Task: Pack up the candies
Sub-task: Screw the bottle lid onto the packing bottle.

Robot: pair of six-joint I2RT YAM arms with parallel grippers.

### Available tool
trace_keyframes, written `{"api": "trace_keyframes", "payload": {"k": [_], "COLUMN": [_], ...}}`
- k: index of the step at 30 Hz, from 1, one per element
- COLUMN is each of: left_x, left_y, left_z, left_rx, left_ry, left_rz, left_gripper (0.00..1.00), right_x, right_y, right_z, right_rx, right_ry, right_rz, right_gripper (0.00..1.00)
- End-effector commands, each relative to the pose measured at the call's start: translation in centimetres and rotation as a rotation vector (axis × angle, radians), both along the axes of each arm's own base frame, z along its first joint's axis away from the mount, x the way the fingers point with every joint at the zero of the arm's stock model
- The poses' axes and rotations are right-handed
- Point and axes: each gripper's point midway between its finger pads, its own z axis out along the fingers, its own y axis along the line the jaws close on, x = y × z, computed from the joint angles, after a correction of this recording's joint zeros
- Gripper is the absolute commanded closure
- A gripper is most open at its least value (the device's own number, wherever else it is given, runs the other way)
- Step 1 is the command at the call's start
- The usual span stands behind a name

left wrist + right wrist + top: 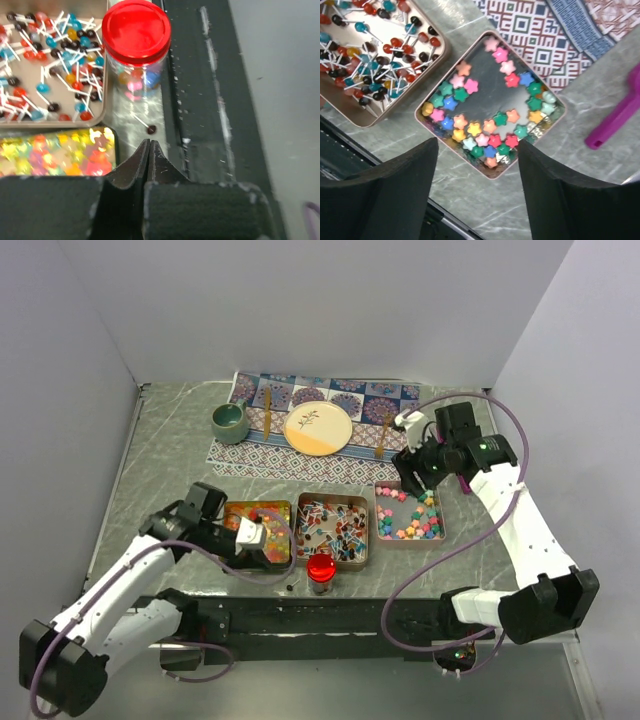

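Three open tins sit in a row. The left tin (258,530) holds orange-yellow-red gummies (55,157), the middle tin (333,530) red-blue stick candies (45,65), and the right tin (408,513) pastel star candies (485,127). A jar with a red lid (136,32) stands in front of the middle tin with a few candies inside. One dark stick candy (151,129) lies loose on the table. My left gripper (150,142) is shut and empty, hovering just short of that loose candy. My right gripper (477,141) hangs open above the star tin.
A purple scoop (620,115) lies right of the star tin. At the back, a patterned mat (330,400) carries a plate (318,427), a green cup (230,421) and two sticks. A black rail (330,615) runs along the near table edge.
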Motion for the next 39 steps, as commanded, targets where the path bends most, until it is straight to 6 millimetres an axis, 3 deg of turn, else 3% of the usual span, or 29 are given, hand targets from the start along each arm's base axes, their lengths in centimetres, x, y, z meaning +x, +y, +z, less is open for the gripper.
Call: {"api": "trace_keyframes", "payload": {"k": [1, 8, 11, 12, 13, 15, 18, 19, 21, 22, 23, 26, 27, 29, 31, 36, 39], "left_x": [2.3, 0.8, 0.4, 0.6, 1.1, 1.0, 0.6, 0.7, 0.9, 1.3, 1.2, 1.0, 1.3, 0.9, 0.8, 0.5, 0.3], "left_y": [-2.3, -6.2, -8.2, -8.5, -9.0, -9.1, -9.3, -9.2, -10.0, -9.8, -10.6, -10.8, -11.2, -11.3, -11.9, -12.3, -12.5], "left_z": [0.2, -2.5, -2.4, -2.9, -2.9, -3.2, -3.4, -4.0, -3.1, -3.9, -2.8, -4.1, -3.4, -4.8, -3.8, -5.0, -4.5], "left_rx": [-0.08, -0.091, -0.118, -0.105, -0.139, -0.148, -0.18, -0.176, -0.229, -0.219, -0.278, -0.281, -0.325, -0.308, -0.359, -0.352, -0.399], "left_ry": [-0.17, -0.191, -0.143, -0.099, -0.128, -0.107, -0.109, -0.106, -0.126, -0.128, -0.131, -0.078, -0.091, -0.074, -0.101, -0.102, -0.126], "left_rz": [0.002, -0.139, -0.173, -0.132, -0.106, -0.054, -0.029, -0.002, 0.031, 0.084, 0.106, 0.21, 0.232, 0.285, 0.287, 0.286, 0.283], "left_gripper": [0.99, 0.99, 0.74, 0.61, 0.54, 0.44, 0.37, 0.37, 0.36, 0.36, 0.36, 0.35, 0.35, 0.34, 0.33, 0.29, 0.25], "right_x": [-0.4, 0.3, 1.0, 1.2, 1.3, 1.3, 1.4, 1.5, 1.6, 1.7, 1.8, 1.5, 1.3, 1.2, 1.1, 1.8, 1.9], "right_y": [0.7, -0.4, -1.2, -1.5, -1.6, -2.0, -2.5, -2.7, -2.6, -2.6, -2.5, -1.7, -1.5, -1.0, -0.9, -0.3, -0.4], "right_z": [1.1, 0.8, 1.4, 1.6, 1.8, 2.3, 2.7, 2.8, 3.0, 3.1, 3.2, 3.2, 3.1, 2.9, 2.3, 2.6, 2.9], "right_rx": [0.09, 0.107, 0.114, 0.111, 0.108, 0.095, 0.082, 0.082, 0.085, 0.089, 0.092, 0.115, 0.122, 0.136, 0.138, 0.161, 0.152], "right_ry": [-0.04, -0.029, -0.035, -0.037, -0.041, -0.053, -0.061, -0.064, -0.065, -0.068, -0.067, -0.057, -0.046, -0.037, -0.015, -0.008, -0.016], "right_rz": [-0.031, -0.094, -0.125, -0.135, -0.136, -0.141, -0.155, -0.16, -0.158, -0.158, -0.156, -0.096, -0.08, -0.048, -0.04, -0.022, -0.016], "right_gripper": [0.32, 0.32, 0.29, 0.27, 0.26, 0.24, 0.23, 0.23, 0.23, 0.23, 0.23, 0.22, 0.21, 0.19, 0.17, 0.15, 0.14]}}
